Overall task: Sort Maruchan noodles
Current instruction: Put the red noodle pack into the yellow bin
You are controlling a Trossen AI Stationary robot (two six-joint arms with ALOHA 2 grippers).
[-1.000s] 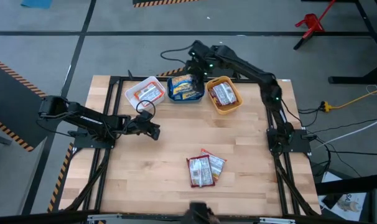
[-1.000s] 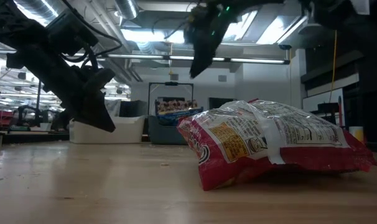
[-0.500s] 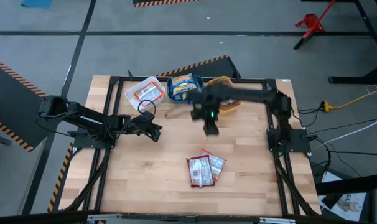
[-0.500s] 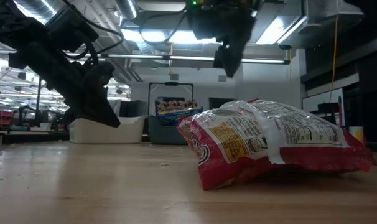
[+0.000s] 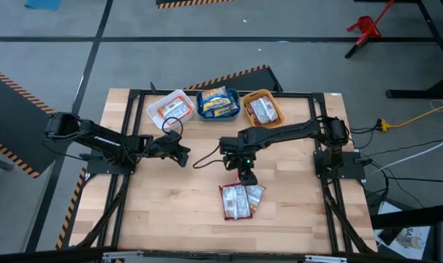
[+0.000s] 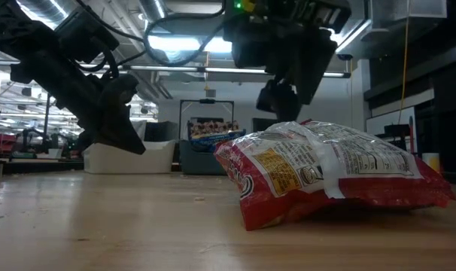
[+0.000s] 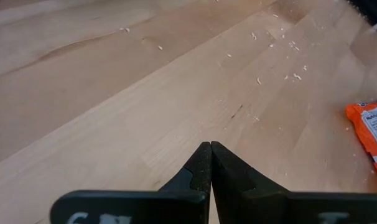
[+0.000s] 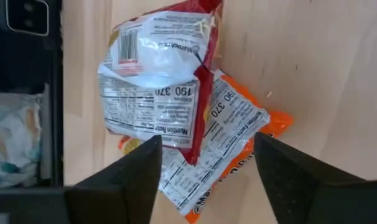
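Note:
Two noodle packets lie flat near the table's middle: a red-maroon packet point(image 5: 234, 201) point(image 8: 156, 81) point(image 6: 326, 175) overlapping an orange packet point(image 5: 255, 194) point(image 8: 233, 142), whose corner also shows in the left wrist view point(image 7: 370, 129). My right gripper point(image 5: 245, 174) point(image 8: 207, 177) point(image 6: 284, 92) hovers open just above and on the far side of them, touching neither. My left gripper point(image 5: 182, 155) point(image 7: 210, 163) point(image 6: 117, 129) is shut over bare wood left of centre, holding nothing.
Three bins stand in a row at the far edge: a white bin point(image 5: 157, 109) holding an orange packet, a teal bin point(image 5: 202, 109) with blue packets, and an orange bin point(image 5: 278, 117) with a red packet. Bare wood lies between the bins and the two packets.
My right gripper has swung from above the bins at the far edge toward the near edge and come down, now hanging just over the two packets. The packets and my left arm have stayed where they were.

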